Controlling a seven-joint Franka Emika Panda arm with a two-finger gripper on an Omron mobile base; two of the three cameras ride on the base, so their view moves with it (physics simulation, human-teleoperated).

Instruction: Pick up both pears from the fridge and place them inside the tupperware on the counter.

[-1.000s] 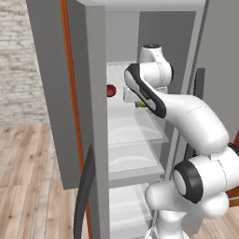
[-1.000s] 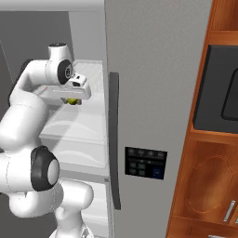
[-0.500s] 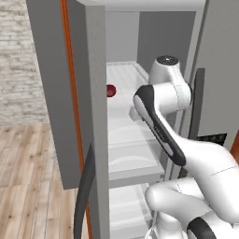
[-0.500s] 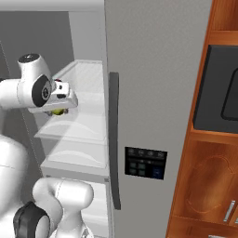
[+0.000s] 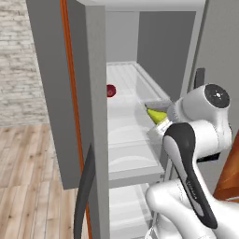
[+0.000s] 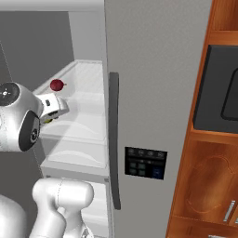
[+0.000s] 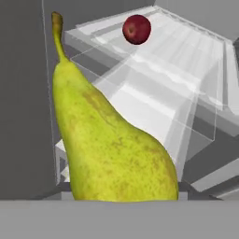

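My claw [image 5: 161,122] pinching pear [image 7: 105,144], stem pointing to 11 o'clock in hand view. Pear sitting just outside fridge [image 6: 153,69] shelf [image 5: 126,116] front edge. Carrying step, I judge: keeping grip steady, backing clear of door [image 5: 51,70], avoiding swing. Red fruit [image 7: 137,29] sitting at 12 o'clock, far back on shelf.

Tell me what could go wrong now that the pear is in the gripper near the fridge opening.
1. The pear fills the hand view, so the gripper's hold on it can't be checked; it might slip in transit.
2. The arm is folded close to the fridge door edge and shelf; a swing out could clip them.
3. The dark red fruit lies loose on the shelf; a knock could roll it.
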